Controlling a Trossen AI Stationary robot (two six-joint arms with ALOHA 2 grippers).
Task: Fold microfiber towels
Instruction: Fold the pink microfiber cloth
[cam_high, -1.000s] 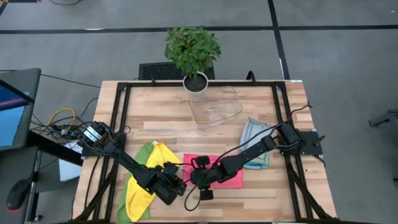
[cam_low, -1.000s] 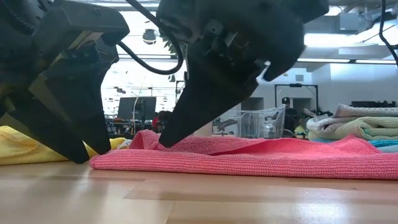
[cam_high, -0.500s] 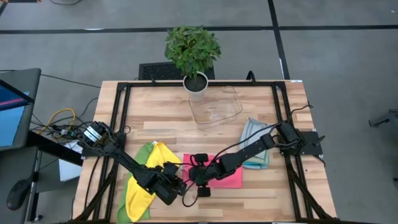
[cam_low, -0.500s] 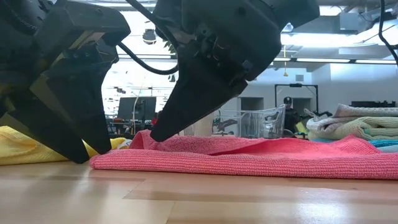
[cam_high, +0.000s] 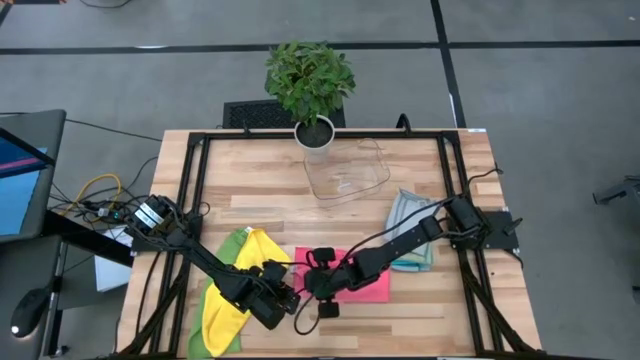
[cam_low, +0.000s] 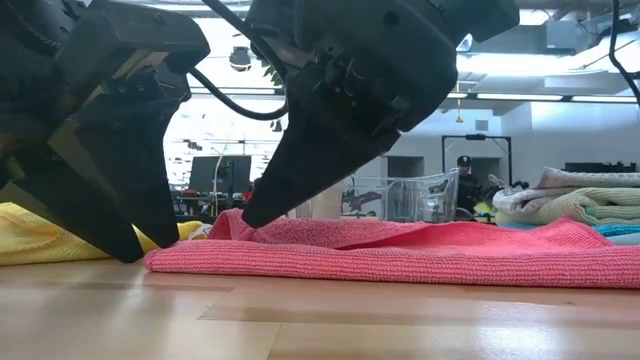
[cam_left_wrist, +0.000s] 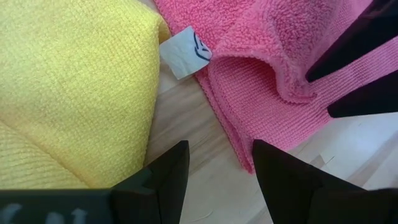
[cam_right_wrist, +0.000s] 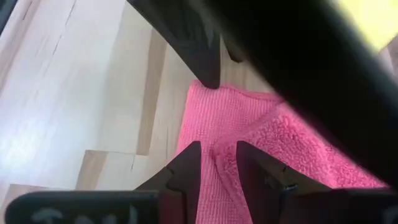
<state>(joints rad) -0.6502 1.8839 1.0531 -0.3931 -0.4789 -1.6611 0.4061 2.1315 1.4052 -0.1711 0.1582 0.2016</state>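
Both jaws parted at pink towel (cam_high: 368, 277) edge, yellow towel (cam_high: 232, 300) beside

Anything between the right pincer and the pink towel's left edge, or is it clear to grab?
Nothing visible blocks it. The right pincer sits right over the pink towel edge, fingers apart. The left pincer is close beside it, open over bare wood, next to the yellow towel.

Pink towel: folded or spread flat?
Folded. The pink towel lies doubled, two layers stacked at its edge; the left wrist view shows its corner turned over.
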